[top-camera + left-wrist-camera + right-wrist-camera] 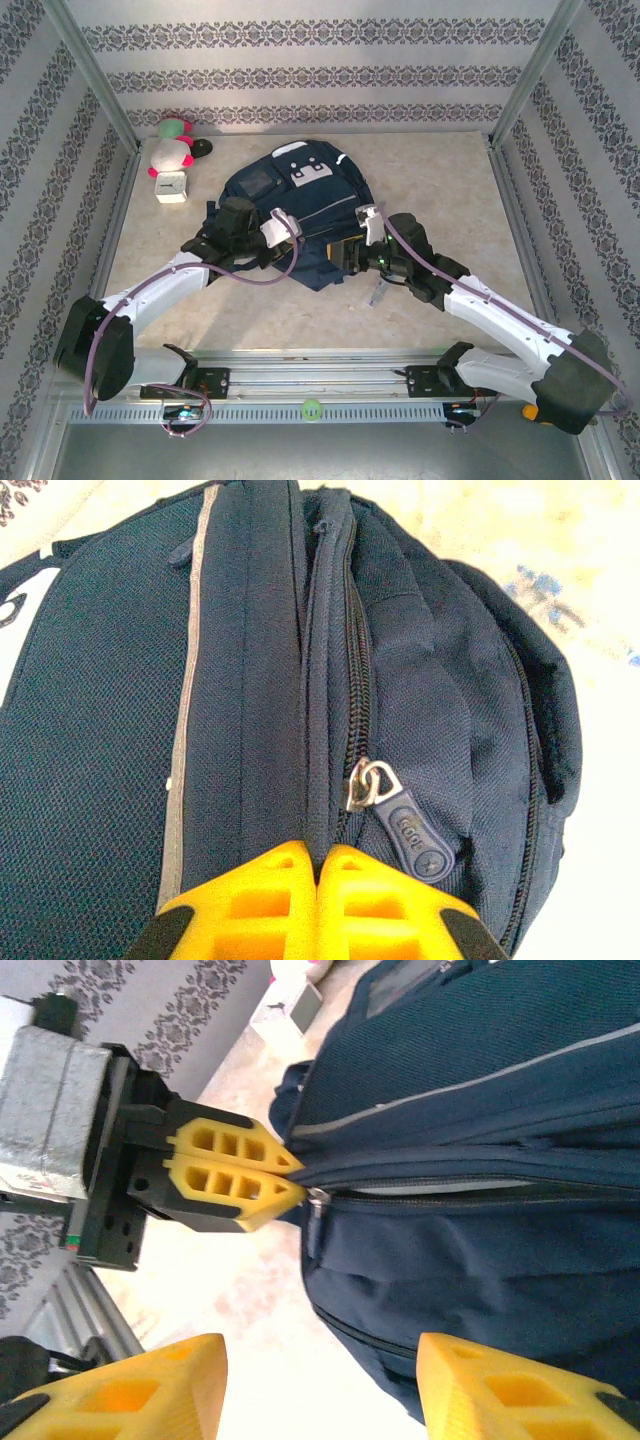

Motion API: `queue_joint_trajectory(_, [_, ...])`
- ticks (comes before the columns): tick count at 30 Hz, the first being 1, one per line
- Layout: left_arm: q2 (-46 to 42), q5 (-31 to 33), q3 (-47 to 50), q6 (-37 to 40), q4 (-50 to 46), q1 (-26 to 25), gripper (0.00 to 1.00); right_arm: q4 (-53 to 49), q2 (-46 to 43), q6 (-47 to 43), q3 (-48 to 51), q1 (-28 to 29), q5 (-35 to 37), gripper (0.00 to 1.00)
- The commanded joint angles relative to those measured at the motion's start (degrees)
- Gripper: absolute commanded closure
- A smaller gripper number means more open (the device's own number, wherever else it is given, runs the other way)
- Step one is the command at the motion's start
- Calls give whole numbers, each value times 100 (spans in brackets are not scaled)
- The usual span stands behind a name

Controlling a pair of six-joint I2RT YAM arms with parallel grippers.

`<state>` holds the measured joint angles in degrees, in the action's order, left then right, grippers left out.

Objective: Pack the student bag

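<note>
**Left hand (pixel 318 862) pinches the student bag (pixel 100 740) beside its zip**

Yellow fingers (pixel 270 890) of the left hand are pressed together on a fold of navy fabric, just beside the near end of the zip (pixel 356 670). The zip pull (pixel 408 828) hangs free, close to those fingers and untouched. The right wrist view shows the same pinch from the side, with the left hand (pixel 297 1176) clamped on the bag's edge where the zip line ends.

The right hand (pixel 320 1360) hovers over the bag with its 2 fingers spread wide and nothing between them.

The student bag (pixel 300 185) lies flat in the middle of the surface (pixel 440 180), between the 2 arms. A plush toy (pixel 172 145) and a small white box (pixel 171 187) sit close together at the far left corner.

The step in hand looks like opening the bag: the left hand anchors the fabric so the zip can run. The next move probably calls for the right hand to come down on the small pull, close on it squarely and draw it along the zip away from the left hand, which must keep its grip to hold the cloth taut.
</note>
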<state>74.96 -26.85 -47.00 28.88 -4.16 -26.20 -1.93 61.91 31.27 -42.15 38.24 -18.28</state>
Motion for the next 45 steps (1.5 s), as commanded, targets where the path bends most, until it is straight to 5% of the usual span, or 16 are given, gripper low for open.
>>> queue_joint_trajectory(1, [-31, -497, -325, -931, -34, 7, 100, -87, 243, 578, -295, 205, 41, 48])
queue_joint_trajectory(20, [489, -1109, -646, -1726, 119, 14, 100, 284, 1789, 1988, -811, 579, 617, 62])
queue_joint_trajectory(29, [461, -1231, -586, -1847, 293, 12, 100, 160, 2367, 1689, -1171, 545, 1150, 76])
queue_joint_trajectory(35, [441, -830, -547, -1671, 64, 17, 100, -663, 2058, 1351, -1247, 510, 1911, 85])
queue_joint_trajectory(45, [418, -667, -470, -1463, -181, 17, 100, -1157, 1891, 1047, -1313, 328, 2066, 98])
